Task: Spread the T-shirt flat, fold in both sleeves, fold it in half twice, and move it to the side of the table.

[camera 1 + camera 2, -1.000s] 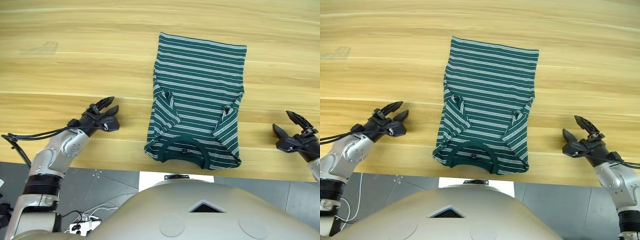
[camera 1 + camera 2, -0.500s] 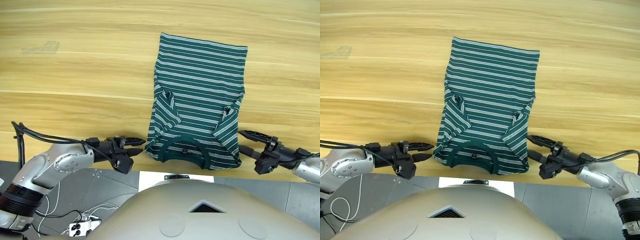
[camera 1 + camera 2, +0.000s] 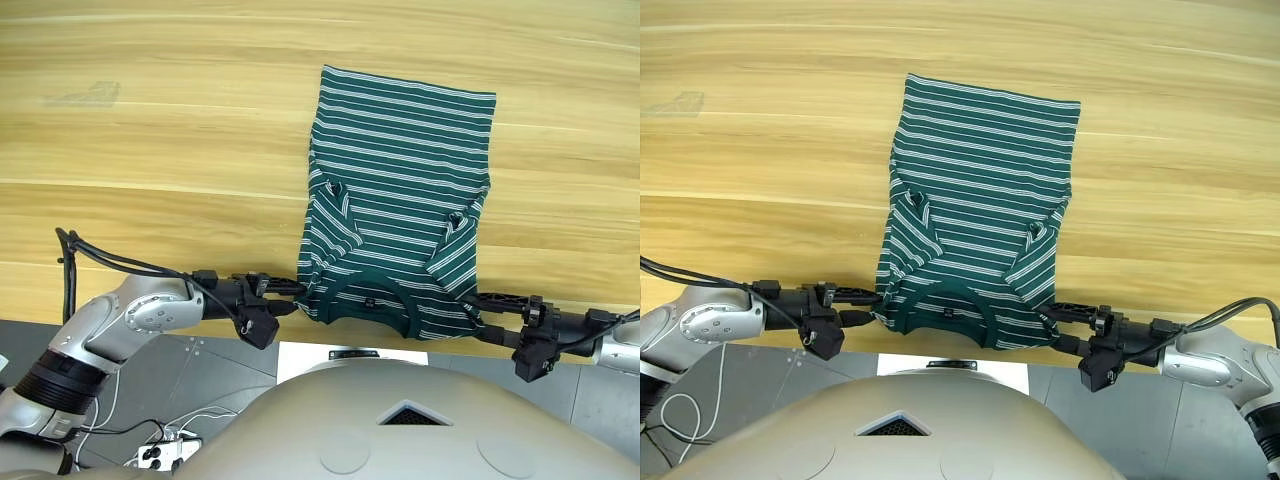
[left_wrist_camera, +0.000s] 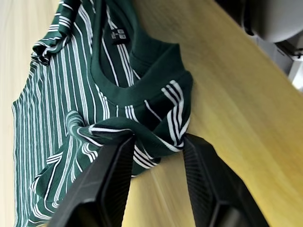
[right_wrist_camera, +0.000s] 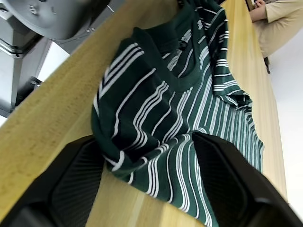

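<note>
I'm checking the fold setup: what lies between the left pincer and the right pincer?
The collar end of the T-shirt, reaching from left pincer to right pincer, in both eye views.

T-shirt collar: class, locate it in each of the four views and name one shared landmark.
Left eye view: collar low, right of centre, by the table's near edge.
Right eye view: collar low, just left of centre.
Left wrist view: collar just beyond the left end effector.
Right wrist view: collar just beyond the right end effector.
Shared landmark: the table's near edge.
</note>
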